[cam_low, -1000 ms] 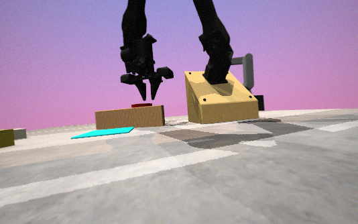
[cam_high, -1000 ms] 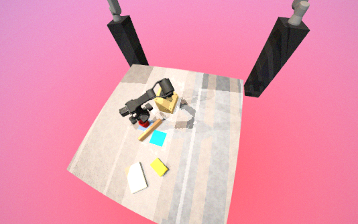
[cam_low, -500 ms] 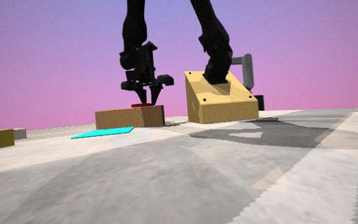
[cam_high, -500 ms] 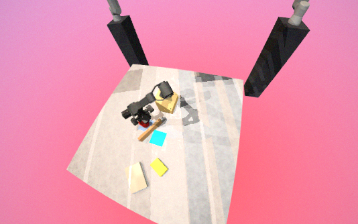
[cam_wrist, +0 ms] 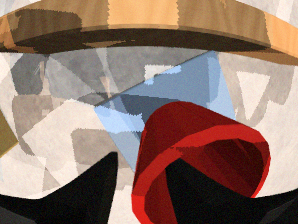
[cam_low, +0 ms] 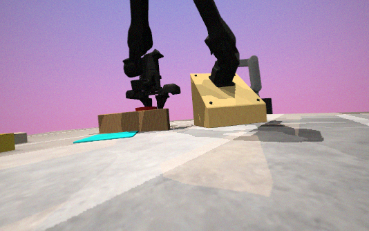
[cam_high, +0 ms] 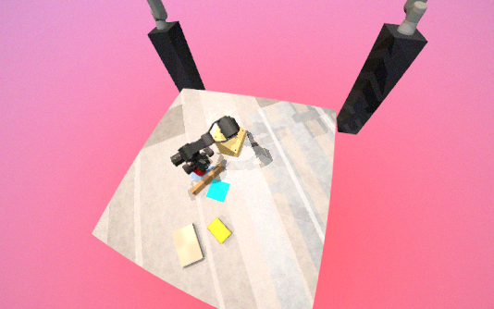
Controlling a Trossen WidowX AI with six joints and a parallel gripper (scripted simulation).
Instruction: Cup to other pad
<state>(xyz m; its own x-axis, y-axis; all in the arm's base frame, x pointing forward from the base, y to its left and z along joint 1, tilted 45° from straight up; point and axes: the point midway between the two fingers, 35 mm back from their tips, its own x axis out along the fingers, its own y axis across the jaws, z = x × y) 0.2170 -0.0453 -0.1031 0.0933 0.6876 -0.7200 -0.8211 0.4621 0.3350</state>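
A red cup [cam_wrist: 200, 129] [cam_low: 146, 108] [cam_high: 198, 173] stands on a light blue pad [cam_wrist: 200, 79]. A cyan pad [cam_high: 217, 190] [cam_low: 105, 137] lies beyond a curved wooden bar [cam_wrist: 147, 10] [cam_high: 206, 180] [cam_low: 135, 121] that sits between the two pads. My gripper [cam_wrist: 141, 159] [cam_low: 155, 104] [cam_high: 196, 164] is down at the cup and partly open. One finger is outside the cup's left wall. The other is over or in its mouth. The wall lies between the fingers and is not pinched. The marbles are hidden behind the finger.
The arm's tan wedge base [cam_high: 231, 143] [cam_low: 224, 107] stands just right of the cup. A yellow block [cam_high: 219, 229] [cam_low: 6, 142] and a tan slab [cam_high: 188, 245] lie nearer the front. Two dark pillars [cam_high: 176, 55] [cam_high: 381, 79] stand behind the table.
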